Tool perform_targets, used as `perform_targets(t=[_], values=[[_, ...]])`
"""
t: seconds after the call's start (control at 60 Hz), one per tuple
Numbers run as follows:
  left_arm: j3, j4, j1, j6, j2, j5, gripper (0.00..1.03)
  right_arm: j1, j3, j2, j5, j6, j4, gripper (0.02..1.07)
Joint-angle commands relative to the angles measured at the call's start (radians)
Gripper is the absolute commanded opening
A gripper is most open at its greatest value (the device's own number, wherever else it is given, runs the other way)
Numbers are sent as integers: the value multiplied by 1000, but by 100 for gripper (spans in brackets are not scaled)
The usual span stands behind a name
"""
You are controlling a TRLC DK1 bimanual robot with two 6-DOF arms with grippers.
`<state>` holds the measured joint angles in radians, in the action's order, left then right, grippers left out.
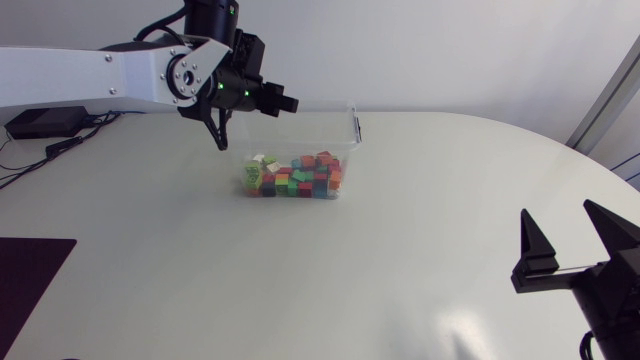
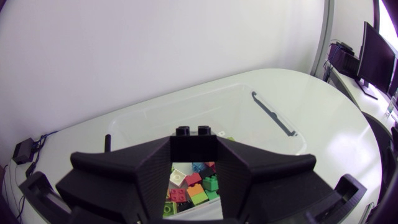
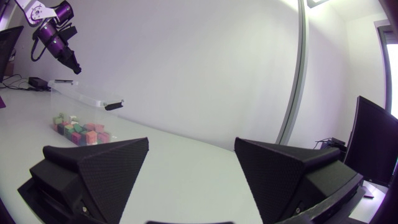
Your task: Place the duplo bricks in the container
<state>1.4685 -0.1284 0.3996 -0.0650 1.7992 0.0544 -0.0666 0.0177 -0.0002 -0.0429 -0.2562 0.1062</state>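
Black brick (image 2: 193, 142) is sitting pinched in our left end effector (image 2: 193, 155), which we are holding above the clear container (image 1: 300, 130) of coloured bricks (image 1: 295, 178) on the desk (image 1: 430, 250). Our right end effector (image 1: 570, 235) is resting spread, well apart.

The white counter (image 1: 430, 250) bears a clear container (image 1: 300, 135) of coloured bricks (image 1: 295, 178); a black box (image 1: 40, 122) sits well left of the container.
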Motion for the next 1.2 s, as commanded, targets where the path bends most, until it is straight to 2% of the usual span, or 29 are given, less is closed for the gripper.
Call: perform_targets(t=[0.0,0.05,0.117,0.2,0.233,0.367,0.617,0.867,1.083,1.183], values=[[23,33,-13,-12,63,-11,10,34,-22,-7,25,-12,-5,102],[41,35,-16,-13,91,-11,12,45,-22,-7,28,-18,-16,102],[49,49,-19,-15,111,-11,27,54,-22,-7,28,-23,-33,102],[55,79,-19,-24,135,-10,84,65,-22,-6,28,-29,-56,102],[55,96,-21,-27,140,-10,99,76,-22,-6,28,-37,-65,102],[56,139,-18,-44,147,-10,100,90,-22,-6,41,-63,-68,102],[32,127,-16,-76,68,-2,99,88,-22,-6,49,-117,-79,102],[-96,141,-59,-96,-130,2,99,85,-19,-6,41,-118,-108,102],[-274,243,-97,-127,-308,22,99,90,-19,-6,37,-91,-112,102],[-326,250,-113,-141,-365,22,99,94,-19,-6,37,-91,-112,102]])
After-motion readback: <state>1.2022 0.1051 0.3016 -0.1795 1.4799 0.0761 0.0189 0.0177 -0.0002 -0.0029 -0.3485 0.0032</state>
